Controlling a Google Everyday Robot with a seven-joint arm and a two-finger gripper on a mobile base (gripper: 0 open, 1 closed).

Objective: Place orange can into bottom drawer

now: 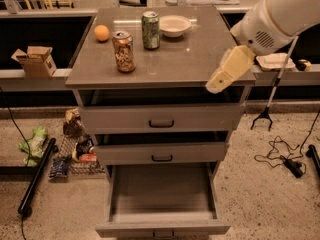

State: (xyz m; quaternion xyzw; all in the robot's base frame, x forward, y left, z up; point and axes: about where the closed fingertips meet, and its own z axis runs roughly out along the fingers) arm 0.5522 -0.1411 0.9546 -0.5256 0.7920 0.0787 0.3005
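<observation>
The orange can (123,51) stands upright on the left part of the grey cabinet top (190,54). The bottom drawer (162,228) is pulled out, and its deep box shows nothing inside. My gripper (221,83) hangs from the white arm at the right front corner of the cabinet top. It is well to the right of the orange can, apart from it, and holds nothing that I can see.
A green can (150,30), a round orange fruit (101,32) and a white bowl (174,25) stand behind the orange can. The two upper drawers (161,119) are shut. Snack bags (75,149) and a black pole (35,179) lie on the floor at the left, cables (285,159) at the right.
</observation>
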